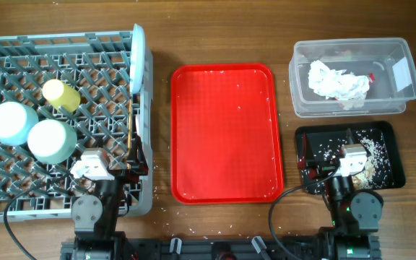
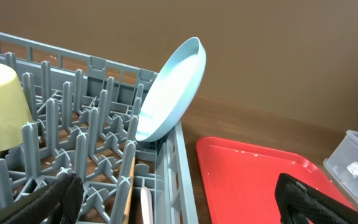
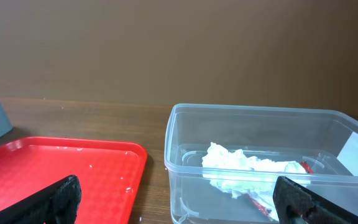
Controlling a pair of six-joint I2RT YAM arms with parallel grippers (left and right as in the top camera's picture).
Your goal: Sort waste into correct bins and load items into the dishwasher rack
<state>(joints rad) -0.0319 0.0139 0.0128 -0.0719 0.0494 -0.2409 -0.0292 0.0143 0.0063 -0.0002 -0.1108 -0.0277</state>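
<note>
Left tool (image 2: 182, 202) and right tool (image 3: 179, 199) stood released, empty. Sorting appeared finished; advised lifting clear of dishwasher rack (image 2: 180, 168) wall.

Two bowls (image 1: 11, 121) (image 1: 51, 139), one cup (image 1: 61, 94), one plate (image 1: 139, 61), two bins (image 1: 302, 105) (image 1: 392, 173)

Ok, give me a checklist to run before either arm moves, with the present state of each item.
1. Left claw open and empty: ok.
2. Right claw open and empty: ok.
3. Napkin inside the clear tub: ok.
4. Food scraps in the black tray: ok.
5. Plate, yellow cup, blue bowl and green bowl in the rack: ok.
6. Red tray free of crumbs: not ok, white specks lie on it.
</note>
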